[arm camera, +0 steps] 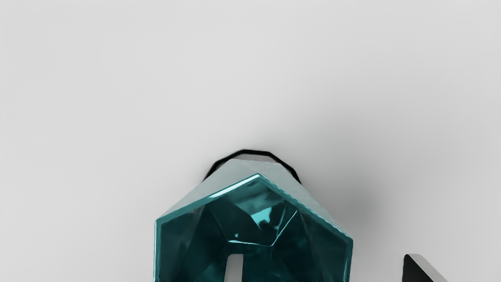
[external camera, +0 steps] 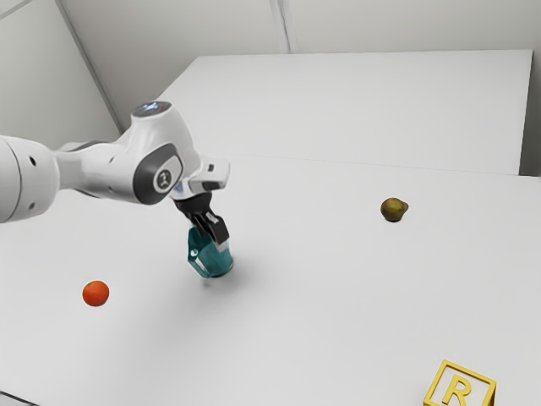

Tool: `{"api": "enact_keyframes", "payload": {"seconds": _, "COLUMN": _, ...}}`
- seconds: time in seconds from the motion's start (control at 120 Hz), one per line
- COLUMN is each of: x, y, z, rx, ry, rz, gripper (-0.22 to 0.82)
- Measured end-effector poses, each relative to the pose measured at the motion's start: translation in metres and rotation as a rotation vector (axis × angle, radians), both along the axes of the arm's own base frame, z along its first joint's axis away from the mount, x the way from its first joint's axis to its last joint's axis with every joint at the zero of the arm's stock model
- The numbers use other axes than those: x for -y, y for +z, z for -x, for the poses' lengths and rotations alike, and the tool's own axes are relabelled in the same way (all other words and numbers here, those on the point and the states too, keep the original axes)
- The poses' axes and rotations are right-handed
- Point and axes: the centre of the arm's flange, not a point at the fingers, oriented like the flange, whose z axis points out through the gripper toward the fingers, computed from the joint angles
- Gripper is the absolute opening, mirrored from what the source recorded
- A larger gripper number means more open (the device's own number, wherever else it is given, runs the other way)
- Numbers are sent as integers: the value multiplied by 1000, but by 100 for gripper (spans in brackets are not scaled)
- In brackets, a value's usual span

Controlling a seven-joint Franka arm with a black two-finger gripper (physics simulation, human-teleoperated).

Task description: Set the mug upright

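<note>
Down at the gripper (external camera: 215, 240), the teal faceted mug (external camera: 208, 258) is sitting upright on the white table (external camera: 330, 313), mouth facing up toward the gripper. Jaws are spread wide, not clamped on anything: one finger (arm camera: 235, 270) pokes into the mug's mouth, the other (arm camera: 420, 270) is outside, clear of the wall. Also around: orange-red ball (external camera: 95, 293), greenish-brown fruit (external camera: 393, 210), yellow "R" block (external camera: 459, 389) nearest the camera.

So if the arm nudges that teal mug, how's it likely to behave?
The mug is probably stiff, judging by its crisp, flat facets. Its glossy surface may be slippery. With the gripper this close to its mouth, a sideways push there could tip it.
</note>
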Motion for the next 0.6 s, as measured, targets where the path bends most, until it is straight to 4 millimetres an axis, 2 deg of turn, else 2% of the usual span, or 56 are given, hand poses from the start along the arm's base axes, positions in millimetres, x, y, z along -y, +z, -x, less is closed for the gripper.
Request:
{"api": "enact_keyframes", "payload": {"seconds": 0.108, "x": 2, "y": 15, "z": 2, "rx": 24, "ry": -2, "rz": 9, "gripper": 44}}
{"api": "enact_keyframes", "payload": {"seconds": 0.208, "x": 3, "y": 39, "z": 1, "rx": 59, "ry": -5, "rz": 19, "gripper": 46}}
{"api": "enact_keyframes", "payload": {"seconds": 0.308, "x": 6, "y": 82, "z": -14, "rx": 106, "ry": -5, "rz": 26, "gripper": 52}}
{"api": "enact_keyframes", "payload": {"seconds": 0.517, "x": 6, "y": 186, "z": -62, "rx": 117, "ry": 40, "rz": 20, "gripper": 57}}
{"api": "enact_keyframes", "payload": {"seconds": 0.6, "x": 1, "y": 212, "z": -71, "rx": 78, "ry": 71, "rz": 7, "gripper": 58}}
